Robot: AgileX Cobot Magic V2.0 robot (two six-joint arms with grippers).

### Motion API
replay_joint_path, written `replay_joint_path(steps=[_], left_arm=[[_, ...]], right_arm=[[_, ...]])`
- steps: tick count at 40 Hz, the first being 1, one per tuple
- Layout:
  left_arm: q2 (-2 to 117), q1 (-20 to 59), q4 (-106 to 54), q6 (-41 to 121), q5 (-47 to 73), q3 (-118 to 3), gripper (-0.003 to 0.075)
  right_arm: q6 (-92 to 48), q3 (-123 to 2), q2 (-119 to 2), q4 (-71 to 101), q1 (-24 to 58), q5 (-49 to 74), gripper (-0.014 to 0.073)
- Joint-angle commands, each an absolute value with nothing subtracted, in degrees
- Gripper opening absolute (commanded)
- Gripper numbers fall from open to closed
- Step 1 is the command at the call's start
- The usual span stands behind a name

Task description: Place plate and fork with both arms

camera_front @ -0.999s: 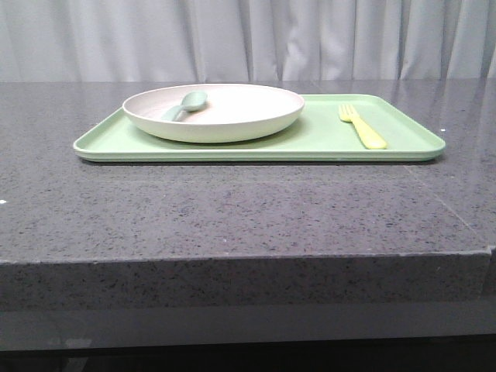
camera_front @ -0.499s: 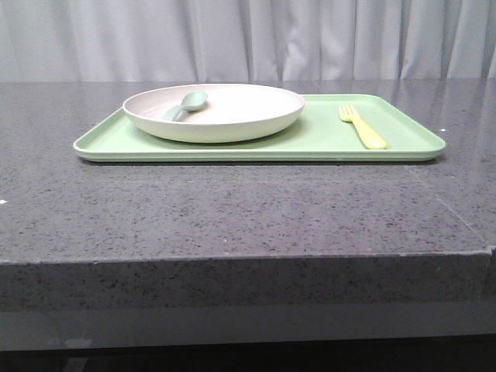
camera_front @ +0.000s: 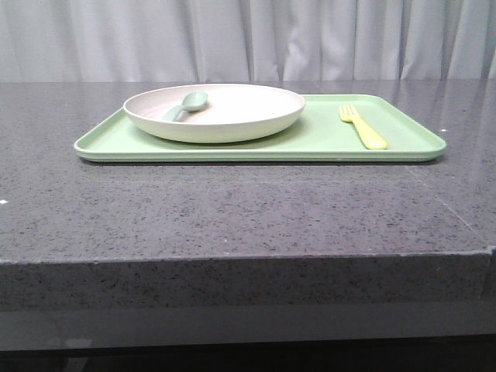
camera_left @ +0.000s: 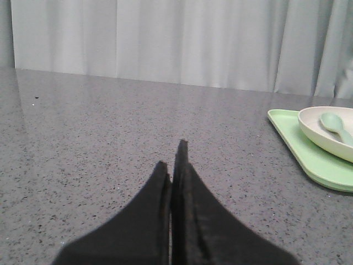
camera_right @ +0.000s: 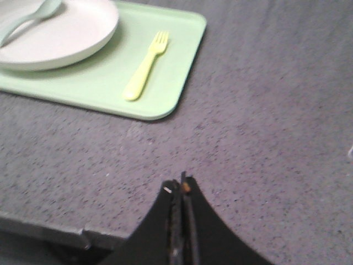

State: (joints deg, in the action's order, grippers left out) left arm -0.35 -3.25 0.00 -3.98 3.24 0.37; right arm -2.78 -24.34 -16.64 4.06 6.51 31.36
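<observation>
Where it lies, the fork (camera_front: pixel 362 125) is bright yellow.

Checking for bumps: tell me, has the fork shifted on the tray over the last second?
No. The fork lies at the same spot near the tray's right end.

The desk (camera_front: pixel 232 209) is dark grey stone, speckled all over with fine black and pale flecks, and its far part carries a soft sheen. The tray (camera_front: pixel 116 143) is a flat light green, slightly paler along its rim. The plate (camera_front: pixel 232 124) is off-white to cream outside, with a faint pinkish tint inside. The spoon (camera_front: pixel 188 103) is pale grey-green. The fork (camera_front: pixel 363 125) is bright yellow. The curtain (camera_front: pixel 248 39) at the far side is light grey with vertical folds in darker grey. Both grippers, left (camera_left: pixel 172 165) and right (camera_right: pixel 180 190), are matt black.
</observation>
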Motion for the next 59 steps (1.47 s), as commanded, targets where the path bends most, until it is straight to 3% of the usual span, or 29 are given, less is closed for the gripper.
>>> replay_joint_path(steps=[1, 15, 59], left_arm=[[-1.47, -3.28, 0.0, -4.57, -1.03, 0.48, -0.0018], [-1.47, -3.28, 0.0, -4.57, -1.03, 0.48, -0.0018], [-1.47, -3.28, 0.0, -4.57, -1.03, 0.48, -0.0018]], right_arm=[[-3.31, -17.38, -10.61, 3.76, 3.6, 15.97, -0.0068], [-3.26, 1.45, 1.73, 3.76, -0.71, -5.88, -0.0068], [-3.26, 1.35, 1.72, 3.76, 1.36, -5.71, -0.0068]])
